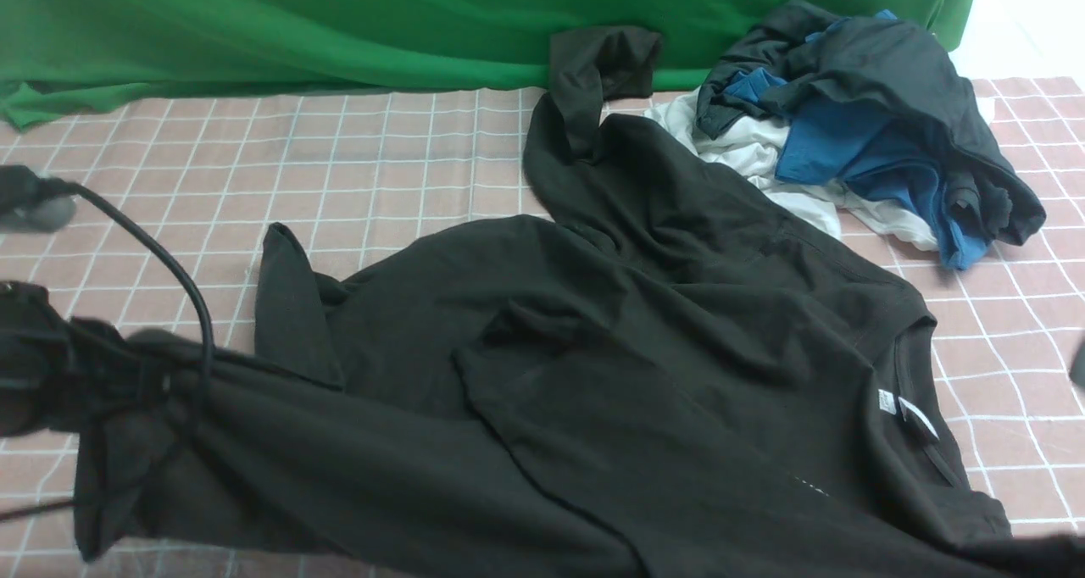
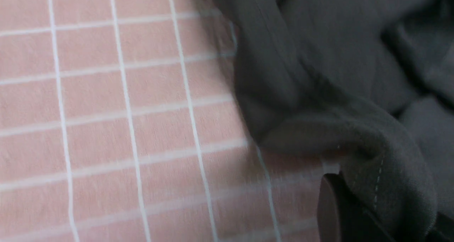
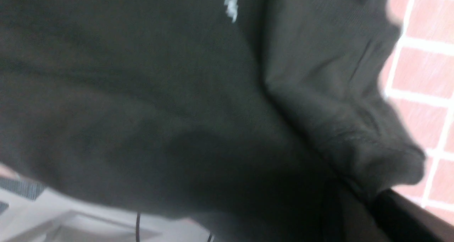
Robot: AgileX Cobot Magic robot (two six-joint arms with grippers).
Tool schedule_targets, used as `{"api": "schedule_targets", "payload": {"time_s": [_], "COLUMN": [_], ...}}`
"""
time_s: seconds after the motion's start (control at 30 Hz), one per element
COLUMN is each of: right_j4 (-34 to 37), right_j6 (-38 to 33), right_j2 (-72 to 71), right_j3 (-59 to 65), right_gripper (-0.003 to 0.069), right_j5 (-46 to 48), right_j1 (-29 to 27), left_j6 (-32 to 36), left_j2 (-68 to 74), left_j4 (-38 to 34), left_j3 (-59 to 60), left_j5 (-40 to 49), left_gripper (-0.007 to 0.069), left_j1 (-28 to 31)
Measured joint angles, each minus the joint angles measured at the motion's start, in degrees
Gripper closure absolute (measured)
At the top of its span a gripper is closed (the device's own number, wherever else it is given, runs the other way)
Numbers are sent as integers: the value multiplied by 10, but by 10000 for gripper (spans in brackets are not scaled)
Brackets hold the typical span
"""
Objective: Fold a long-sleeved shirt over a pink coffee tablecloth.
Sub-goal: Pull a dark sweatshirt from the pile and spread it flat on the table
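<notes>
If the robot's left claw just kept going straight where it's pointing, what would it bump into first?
Probably the long-sleeved shirt: a fold of it drapes right over the left gripper. Beyond lies the pink coffee tablecloth, though depth is unclear.

Nothing is reading clearly anywhere; in the front view a small white neck label [image 1: 887,401] is sitting inside the collar of the black long-sleeved shirt [image 1: 644,349], with a second white tab [image 1: 920,418] lying just beside it, and any print on either is showing too small to make out; a short row of tiny white lettering [image 1: 811,486] is running across the shirt's fabric near the collar, its letters coming out too fine to read; in the right wrist view a blurred white mark [image 3: 230,0] is showing on the shirt's cloth, unreadable too.
</notes>
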Motion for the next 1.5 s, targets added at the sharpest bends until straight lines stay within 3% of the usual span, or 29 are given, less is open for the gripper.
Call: {"api": "schedule_targets", "payload": {"time_s": [0.17, 0.37, 0.53, 0.77, 0.83, 0.93, 1.03, 1.1, 1.27, 1.33, 1.5], "right_j4": [14, 18, 15, 13, 13, 17, 38, 60, 76, 77, 77], "right_j6": [-1, -4, -22, -49, -51, -61, -80, -90, -94, -94, -107], "right_j2": [3, 35, 52, 53, 54, 54, 54, 55, 71, 75, 87], "right_j3": [62, 103, 108, 84, 51, 3, -30, -34, -35, -35, -35], "right_gripper": [583, 545, 478, 310, 298, 317, 382, 424, 443, 443, 439], "right_j5": [-1, -22, -24, -15, -15, -20, -45, -75, -143, -155, -210], "right_j1": [0, 0, 0, 0, 0, 2, 25, 58, 164, 183, 246], "left_j6": [-43, -49, -62, -83, -85, -86, -88, -95, -145, -149, -151], "left_j2": [5, 5, 5, 6, 11, 21, 35, 45, 69, 73, 95], "left_j4": [53, 59, 70, 93, 94, 97, 107, 124, 179, 184, 204], "left_j3": [4, 4, 4, 4, 4, 7, 25, 44, 62, 62, 62], "left_j5": [42, 57, 63, 83, 85, 84, 66, 48, 12, 8, 10], "left_gripper": [594, 594, 594, 594, 594, 594, 594, 594, 589, 582, 454], "left_j1": [-15, -20, -20, -20, -20, -20, -20, -20, -20, -20, -20]}}
